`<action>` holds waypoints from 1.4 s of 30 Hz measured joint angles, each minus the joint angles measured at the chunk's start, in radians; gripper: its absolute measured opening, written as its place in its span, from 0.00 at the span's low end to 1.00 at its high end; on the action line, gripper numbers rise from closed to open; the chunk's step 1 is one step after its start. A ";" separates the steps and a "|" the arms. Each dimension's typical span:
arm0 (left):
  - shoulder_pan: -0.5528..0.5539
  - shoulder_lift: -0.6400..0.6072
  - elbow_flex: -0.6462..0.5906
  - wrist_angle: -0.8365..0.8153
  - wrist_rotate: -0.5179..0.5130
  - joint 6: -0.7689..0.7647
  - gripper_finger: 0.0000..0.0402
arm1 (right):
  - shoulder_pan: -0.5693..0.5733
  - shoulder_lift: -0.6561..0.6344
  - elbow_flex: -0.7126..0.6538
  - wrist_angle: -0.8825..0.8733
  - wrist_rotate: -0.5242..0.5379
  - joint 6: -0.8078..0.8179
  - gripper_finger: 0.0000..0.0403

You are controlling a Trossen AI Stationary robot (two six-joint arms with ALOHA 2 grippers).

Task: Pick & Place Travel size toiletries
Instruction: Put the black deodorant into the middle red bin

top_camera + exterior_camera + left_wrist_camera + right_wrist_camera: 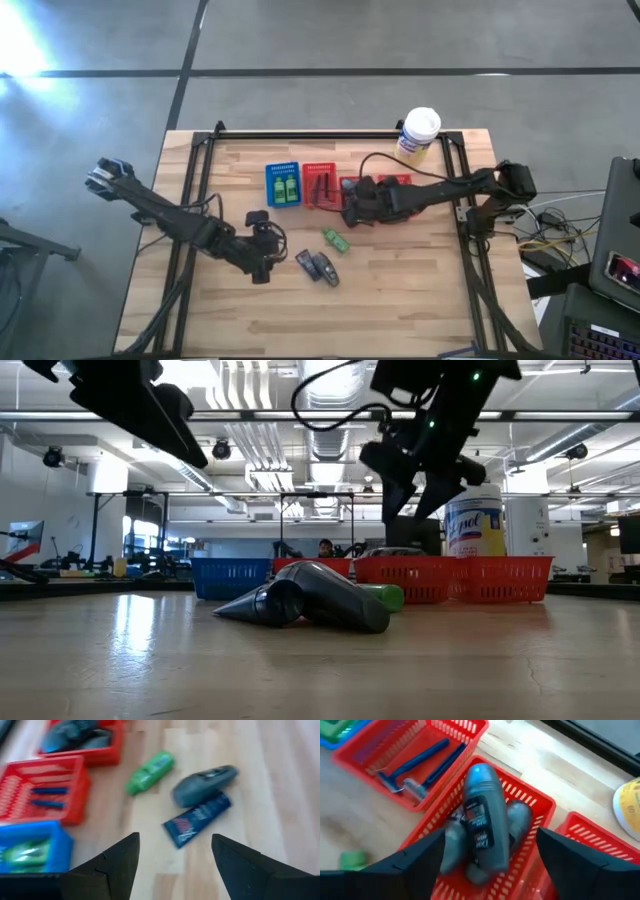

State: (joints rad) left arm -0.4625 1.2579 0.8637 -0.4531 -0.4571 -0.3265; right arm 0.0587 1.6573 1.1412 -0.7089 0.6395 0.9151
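In the left wrist view, a green bottle (150, 771), a grey bottle (205, 782) and a dark blue tube (197, 818) lie on their sides on the wooden table. My left gripper (172, 870) hovers open just short of the tube; the high view shows it (268, 250) left of them. My right gripper (490, 870) is open above a red basket (535, 800) of grey bottles. The topmost bottle, blue-capped (480, 825), lies across the others between my spread fingers. A blue basket (283, 184) holds green bottles.
A second red basket (385, 750) holds blue razors (420, 762), and a third red basket (397, 182) stands beside the right arm. A yellow, white-lidded canister (418, 133) stands near the table's far edge. Bare wood lies toward the near edge.
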 joint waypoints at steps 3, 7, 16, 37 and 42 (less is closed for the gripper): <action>0.029 0.004 -0.041 0.101 0.086 0.019 0.63 | 0.031 -0.038 0.000 -0.011 -0.067 -0.010 0.83; 0.056 0.019 -0.072 0.180 0.120 0.072 0.63 | 0.120 -0.076 0.000 0.018 -0.196 -0.028 0.88; 0.095 0.074 -0.082 0.211 0.167 0.217 0.63 | 0.379 0.054 0.001 0.253 -0.198 -0.116 0.87; -0.041 -0.031 -0.081 -0.048 0.211 0.055 0.63 | 0.424 0.520 0.363 0.122 0.008 -0.010 0.86; -0.050 -0.036 -0.081 -0.066 0.210 0.043 0.63 | 0.415 0.573 0.383 0.176 -0.026 -0.014 0.80</action>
State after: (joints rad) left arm -0.5127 1.2221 0.7826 -0.5189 -0.2472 -0.2832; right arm 0.4740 2.2301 1.5244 -0.5324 0.6136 0.9012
